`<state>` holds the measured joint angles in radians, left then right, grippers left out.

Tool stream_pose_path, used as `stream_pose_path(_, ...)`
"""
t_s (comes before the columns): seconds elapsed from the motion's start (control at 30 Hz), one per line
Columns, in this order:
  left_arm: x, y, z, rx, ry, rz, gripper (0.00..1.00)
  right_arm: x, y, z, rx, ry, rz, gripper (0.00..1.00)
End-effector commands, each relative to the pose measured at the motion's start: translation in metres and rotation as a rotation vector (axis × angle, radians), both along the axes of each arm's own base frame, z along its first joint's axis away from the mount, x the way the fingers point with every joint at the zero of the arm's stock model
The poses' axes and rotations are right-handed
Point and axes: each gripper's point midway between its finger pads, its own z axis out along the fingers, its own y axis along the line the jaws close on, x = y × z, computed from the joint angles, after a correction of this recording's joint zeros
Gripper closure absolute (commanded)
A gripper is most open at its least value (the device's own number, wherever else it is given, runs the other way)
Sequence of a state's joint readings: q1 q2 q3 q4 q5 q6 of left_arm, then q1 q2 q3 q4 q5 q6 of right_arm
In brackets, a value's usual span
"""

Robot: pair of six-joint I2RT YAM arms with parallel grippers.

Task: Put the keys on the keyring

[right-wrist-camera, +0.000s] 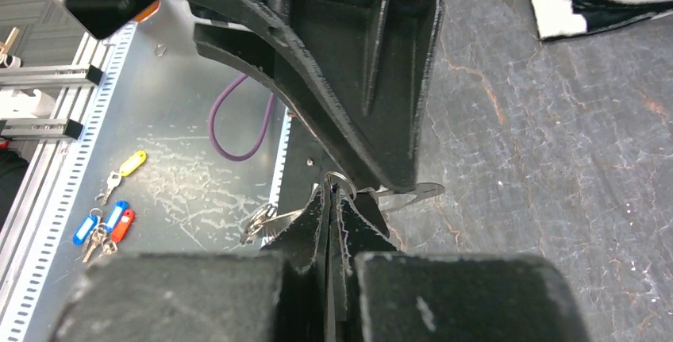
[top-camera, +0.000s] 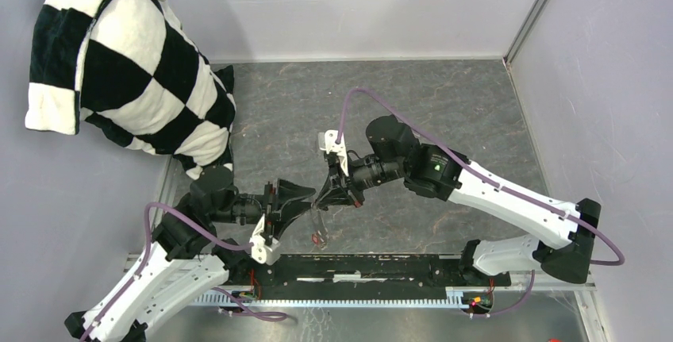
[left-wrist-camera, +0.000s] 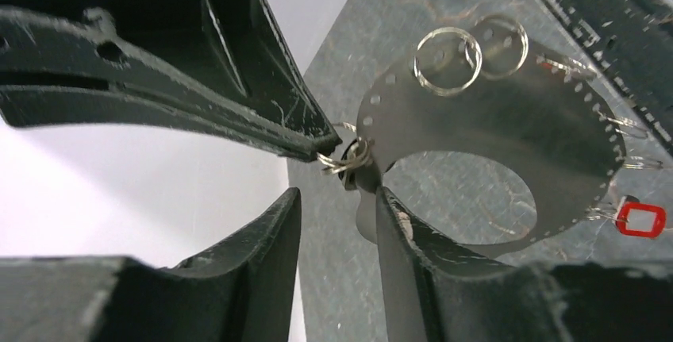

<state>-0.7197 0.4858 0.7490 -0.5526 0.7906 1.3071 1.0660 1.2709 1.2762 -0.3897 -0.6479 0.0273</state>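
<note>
The keyring (left-wrist-camera: 548,132) is a wide silvery crescent loop with small holes along its edge, hanging between the two grippers (top-camera: 317,221). Several loose split rings (left-wrist-camera: 448,60) and a red tag (left-wrist-camera: 641,219) hang from it. My right gripper (right-wrist-camera: 329,191) is shut on a small split ring (left-wrist-camera: 347,158) at the loop's end. A dark piece sits by that ring; I cannot tell if it is the black key. My left gripper (left-wrist-camera: 338,193) is open, its fingers either side of the loop's end, which lies against the right finger (left-wrist-camera: 413,247).
A black-and-white checkered cushion (top-camera: 119,64) lies at the back left. Spare keys with yellow (right-wrist-camera: 131,163), blue (right-wrist-camera: 83,227) and red (right-wrist-camera: 123,225) tags lie on the metal shelf by the arm bases. A purple cable (right-wrist-camera: 230,132) loops there. Grey walls enclose the table.
</note>
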Motion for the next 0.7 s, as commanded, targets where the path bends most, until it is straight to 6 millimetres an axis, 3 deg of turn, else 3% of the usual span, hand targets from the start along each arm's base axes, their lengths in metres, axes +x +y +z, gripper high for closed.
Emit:
stream_pose_path(0.0, -0.024, -0.002, 0.010, -0.009, 0.080, -0.104, 0.57, 0.001, 0.004, 0.020, 0.023, -0.043, 0.027, 1.00)
stream_pose_path(0.3, -0.027, 0.002, -0.004, 0.011, 0.052, -0.110, 0.81, 0.012, 0.007, 0.018, 0.001, -0.060, -0.017, 1.00)
stream_pose_path(0.67, -0.010, 0.010, -0.023, 0.049, -0.148, -0.046, 0.98, 0.033, 0.002, 0.019, -0.035, -0.087, -0.113, 1.00)
